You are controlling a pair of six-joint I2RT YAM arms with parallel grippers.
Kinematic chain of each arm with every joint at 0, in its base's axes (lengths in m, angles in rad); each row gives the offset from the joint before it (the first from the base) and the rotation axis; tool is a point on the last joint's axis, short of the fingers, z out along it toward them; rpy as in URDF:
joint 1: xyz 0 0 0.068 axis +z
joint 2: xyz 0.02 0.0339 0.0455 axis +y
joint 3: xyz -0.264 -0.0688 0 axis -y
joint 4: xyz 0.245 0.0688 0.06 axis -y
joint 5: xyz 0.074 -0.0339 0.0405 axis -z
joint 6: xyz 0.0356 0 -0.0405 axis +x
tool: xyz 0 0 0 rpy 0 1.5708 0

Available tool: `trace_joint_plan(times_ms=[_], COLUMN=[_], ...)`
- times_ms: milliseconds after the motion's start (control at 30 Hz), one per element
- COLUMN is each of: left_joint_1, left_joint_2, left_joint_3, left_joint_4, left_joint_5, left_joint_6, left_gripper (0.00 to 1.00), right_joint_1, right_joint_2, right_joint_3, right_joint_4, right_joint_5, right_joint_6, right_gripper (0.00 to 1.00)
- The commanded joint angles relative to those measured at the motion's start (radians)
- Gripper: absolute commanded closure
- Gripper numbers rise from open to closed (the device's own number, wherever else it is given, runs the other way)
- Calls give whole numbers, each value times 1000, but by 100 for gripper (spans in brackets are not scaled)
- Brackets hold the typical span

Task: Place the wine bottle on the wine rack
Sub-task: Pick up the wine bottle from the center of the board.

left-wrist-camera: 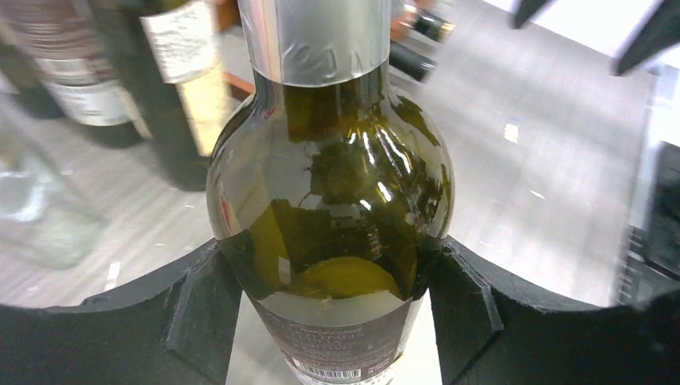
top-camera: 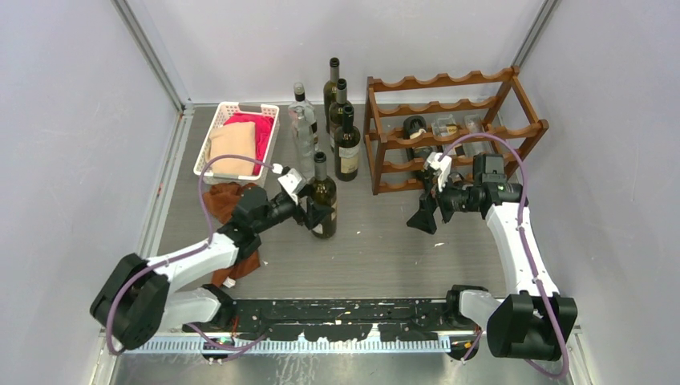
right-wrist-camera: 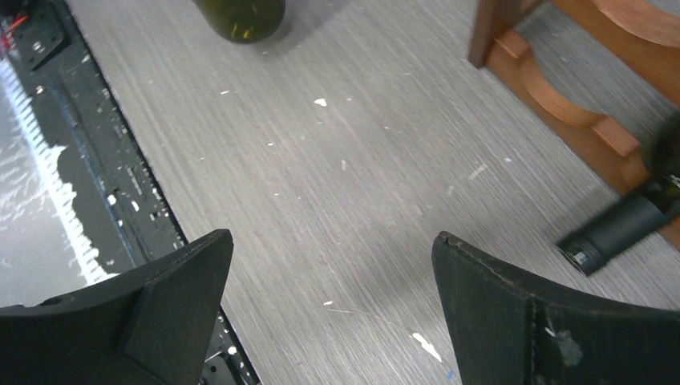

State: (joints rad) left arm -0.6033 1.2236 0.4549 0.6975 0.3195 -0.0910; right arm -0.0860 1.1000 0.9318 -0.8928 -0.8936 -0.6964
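A dark green wine bottle point(top-camera: 324, 200) with a silver-foiled neck is held upright just above the grey table, left of centre. My left gripper point(top-camera: 319, 215) is shut on its body, just below the shoulder. In the left wrist view the black fingers point(left-wrist-camera: 200, 305) press both sides of the wine bottle point(left-wrist-camera: 329, 184), above its dark label. The reddish-brown wine rack point(top-camera: 453, 120) stands at the back right. My right gripper point(top-camera: 422, 216) hovers open and empty over the table in front of the rack's left end. In the right wrist view the gripper point(right-wrist-camera: 332, 238) shows bare table between its fingers, with the rack's foot point(right-wrist-camera: 561, 112) to the right.
Several other bottles point(top-camera: 341, 120) stand at the back, between the white basket point(top-camera: 210, 132) of cloths and the rack. A brown cloth point(top-camera: 228, 200) lies by my left arm. Bottles lie in the rack's middle tier point(top-camera: 417, 132); one black neck point(right-wrist-camera: 613, 233) sticks out low.
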Motion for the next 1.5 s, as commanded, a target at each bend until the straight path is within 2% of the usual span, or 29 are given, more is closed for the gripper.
trace_joint_plan(times_ms=[0, 133, 267, 367, 533, 633, 800, 900, 1100, 1333, 1467], left_joint_1=[-9, -26, -79, -142, -209, -232, -258, -269, -278, -282, -282], left_joint_2=[-135, -173, -150, -119, -73, -51, -5, 11, 33, 54, 66], left_joint_3=[88, 125, 167, 209, 248, 261, 284, 297, 306, 311, 308], left_joint_4=[-218, -364, -418, -464, -461, -453, -441, -435, -414, -405, -393], left_joint_5=[261, 330, 351, 322, 285, 271, 268, 261, 272, 282, 288], left_joint_6=[-63, -41, -14, 36, 56, 58, 59, 58, 42, 28, 17], left_gripper=[100, 100, 100, 100, 100, 100, 100, 100, 100, 100, 100], right_joint_1=[60, 177, 273, 336, 414, 438, 502, 515, 529, 536, 540], right_joint_2=[-2, 39, 89, 131, 176, 201, 210, 212, 214, 219, 228], right_joint_3=[14, 120, 251, 341, 414, 437, 361, 328, 297, 277, 279], right_joint_4=[-130, -295, -343, -326, -154, -131, -15, 29, 70, 124, 130], right_joint_5=[-120, -136, -135, -151, -156, -184, -174, -159, -116, -106, -105], right_joint_6=[-212, -407, -411, -326, 11, 92, 197, 241, 262, 305, 312], right_gripper=[0, 0, 0, 0, 0, 0, 1, 7, 28, 39, 57])
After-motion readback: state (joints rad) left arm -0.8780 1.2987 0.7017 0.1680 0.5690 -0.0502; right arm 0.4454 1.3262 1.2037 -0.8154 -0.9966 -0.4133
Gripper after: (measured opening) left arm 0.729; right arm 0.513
